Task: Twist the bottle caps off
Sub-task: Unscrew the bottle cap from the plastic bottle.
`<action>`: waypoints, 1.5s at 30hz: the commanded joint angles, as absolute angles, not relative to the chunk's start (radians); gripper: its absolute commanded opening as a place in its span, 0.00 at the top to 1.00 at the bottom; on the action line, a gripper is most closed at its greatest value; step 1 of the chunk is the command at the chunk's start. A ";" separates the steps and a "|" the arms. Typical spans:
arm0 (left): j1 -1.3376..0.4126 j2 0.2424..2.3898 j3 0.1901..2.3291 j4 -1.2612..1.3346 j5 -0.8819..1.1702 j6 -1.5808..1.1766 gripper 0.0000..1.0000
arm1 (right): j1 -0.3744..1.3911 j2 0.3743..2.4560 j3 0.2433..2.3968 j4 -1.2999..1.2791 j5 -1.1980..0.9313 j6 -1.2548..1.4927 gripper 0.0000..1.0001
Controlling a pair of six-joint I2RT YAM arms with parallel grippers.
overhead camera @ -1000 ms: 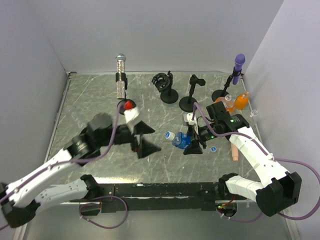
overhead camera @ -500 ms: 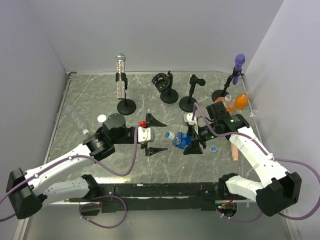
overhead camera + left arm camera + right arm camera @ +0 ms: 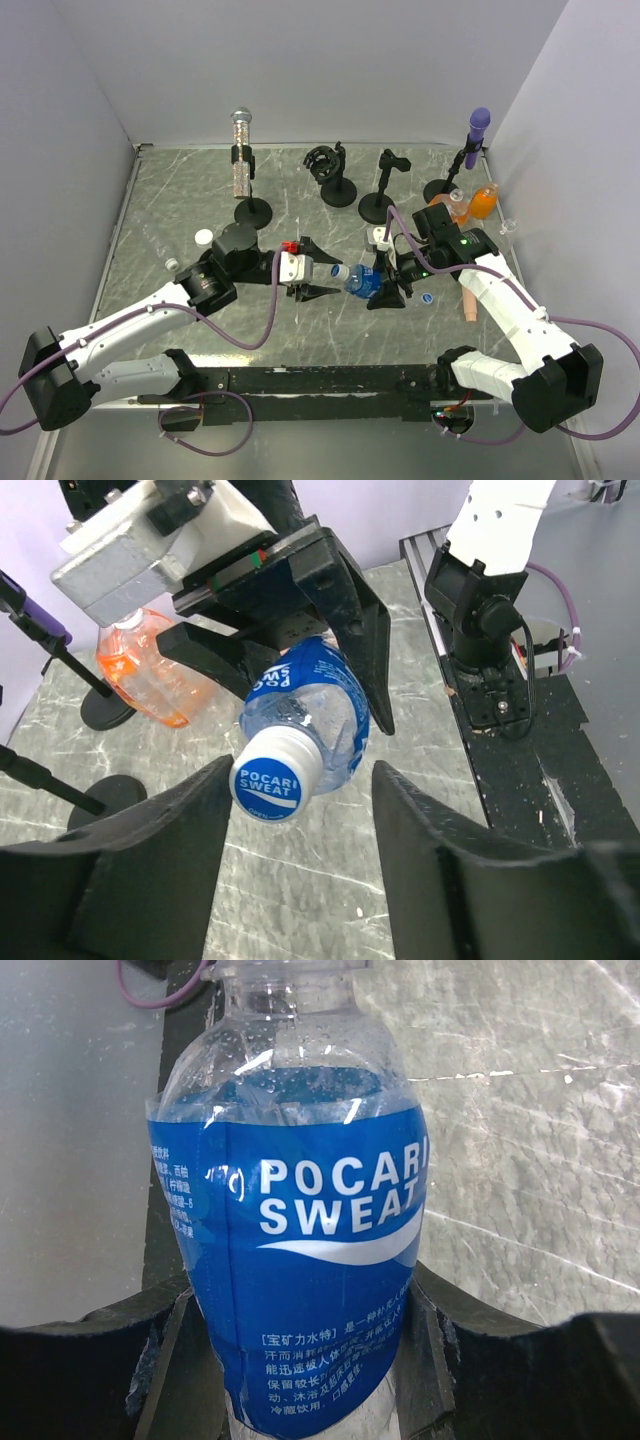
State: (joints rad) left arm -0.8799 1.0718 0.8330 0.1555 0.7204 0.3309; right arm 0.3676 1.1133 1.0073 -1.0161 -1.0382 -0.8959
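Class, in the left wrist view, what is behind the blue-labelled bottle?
An orange bottle is behind the blue bottle. The right pincer gripping the blue bottle hides part of it.

The grey marbled bench [image 3: 170, 190] carries four black stands along its far side. At far left a silver glitter microphone [image 3: 240, 130] stands upright in one; at far right a purple microphone [image 3: 479, 124] leans in another. Between them are two stands, one bare and one with a black ring-shaped clamp – close to each other. A peach-coloured stick [image 3: 468, 302] lies near the right edge.

Pale lavender walls [image 3: 300, 70] — grey marbled tabletop [image 3: 180, 200], evenly lit.
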 commanded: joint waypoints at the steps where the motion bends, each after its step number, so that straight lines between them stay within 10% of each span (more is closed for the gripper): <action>1: -0.877 1.077 0.879 0.209 0.749 0.311 0.44 | 0.365 1.091 1.005 -0.993 -1.074 -0.916 0.73; 16: -0.877 1.140 0.962 0.111 0.640 -0.044 0.99 | 0.364 1.091 1.006 -0.976 -1.043 -0.901 0.73; 31: -0.870 1.241 1.043 0.002 0.396 -0.831 0.98 | 0.324 1.114 1.031 -0.894 -0.939 -0.798 0.74; 35: -0.859 1.236 1.081 -0.055 0.382 -0.821 0.89 | 0.322 1.111 1.023 -0.890 -0.936 -0.796 0.74; 45: -0.816 1.226 1.101 -0.060 0.512 -0.750 0.19 | 0.321 1.109 1.026 -0.900 -0.954 -0.802 0.74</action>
State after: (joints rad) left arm -0.8341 1.2472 1.0542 -0.0753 0.4313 -0.7773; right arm 0.3225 1.1152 1.0061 -0.9321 -0.9165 -0.8001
